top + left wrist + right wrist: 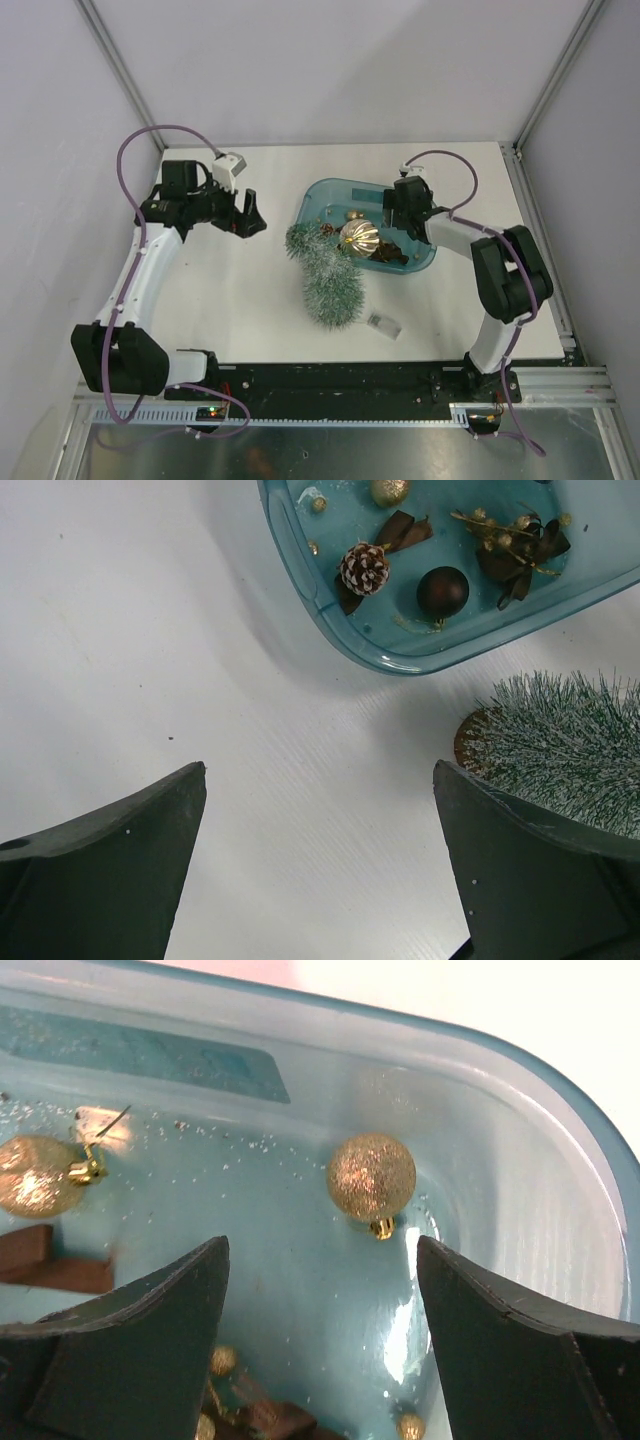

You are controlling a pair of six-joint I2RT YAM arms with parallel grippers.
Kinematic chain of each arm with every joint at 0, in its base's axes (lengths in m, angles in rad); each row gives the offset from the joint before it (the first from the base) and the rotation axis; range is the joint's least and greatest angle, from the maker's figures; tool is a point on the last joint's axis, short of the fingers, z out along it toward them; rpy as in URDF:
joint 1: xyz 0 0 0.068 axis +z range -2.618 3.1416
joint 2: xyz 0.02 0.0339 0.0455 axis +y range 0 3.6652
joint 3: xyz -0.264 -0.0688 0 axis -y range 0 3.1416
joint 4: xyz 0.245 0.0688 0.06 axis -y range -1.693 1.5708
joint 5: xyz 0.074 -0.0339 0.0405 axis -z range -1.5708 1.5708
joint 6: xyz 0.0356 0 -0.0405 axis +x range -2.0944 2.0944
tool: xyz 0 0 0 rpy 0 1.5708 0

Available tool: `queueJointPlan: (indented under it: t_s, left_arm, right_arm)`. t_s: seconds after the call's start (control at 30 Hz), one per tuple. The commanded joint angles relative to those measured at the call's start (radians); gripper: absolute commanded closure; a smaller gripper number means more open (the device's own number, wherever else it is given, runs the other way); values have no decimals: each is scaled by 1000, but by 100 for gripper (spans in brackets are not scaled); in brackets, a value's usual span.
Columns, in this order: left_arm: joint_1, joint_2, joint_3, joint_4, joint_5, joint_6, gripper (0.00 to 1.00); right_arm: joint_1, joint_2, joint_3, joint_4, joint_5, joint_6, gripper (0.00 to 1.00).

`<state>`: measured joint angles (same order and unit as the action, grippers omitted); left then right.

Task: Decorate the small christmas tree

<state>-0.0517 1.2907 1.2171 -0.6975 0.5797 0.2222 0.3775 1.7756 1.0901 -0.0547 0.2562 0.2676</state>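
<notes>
The small christmas tree point(328, 278), frosted green, stands upright on the white table just in front of the teal tub point(318, 190). Its wood-slice base point(468, 742) and bristles point(565, 745) show at the right of the left wrist view. My left gripper point(250, 215) is open and empty over bare table, left of the tub and the tree point(320, 770). My right gripper point(400, 212) is open and empty inside the tub point(322, 1245). A gold glitter ball point(371, 1177) lies just beyond its fingertips, near the tub wall point(520, 1050).
A large striped gold ball hangs on the tree. The tub holds a second gold glitter ball point(35, 1175), a pine cone point(365, 568), a dark brown ball point(442, 590) and a gold-berried brown sprig point(515, 540). A small clear packet point(385, 324) lies on the table near the tree.
</notes>
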Motion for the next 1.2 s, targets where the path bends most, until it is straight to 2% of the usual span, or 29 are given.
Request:
queueJointPlan:
  t_s: [0.0, 0.37, 0.7, 1.0, 1.17]
  left_arm:
    - [6, -12, -14, 15, 25, 32, 0]
    - [7, -18, -38, 16, 29, 45, 0]
    - [8, -34, -47, 15, 32, 52, 0]
    - [7, -57, -54, 15, 45, 52, 0]
    - [7, -56, -51, 15, 45, 54, 0]
  right_arm:
    - [7, 66, 76, 68, 105, -36, 21]
    - [-5, 140, 122, 128, 154, -76, 23]
    - [-7, 141, 134, 82, 126, -47, 37]
    - [-20, 153, 134, 59, 118, -37, 37]
    - [-43, 154, 134, 59, 71, -17, 51]
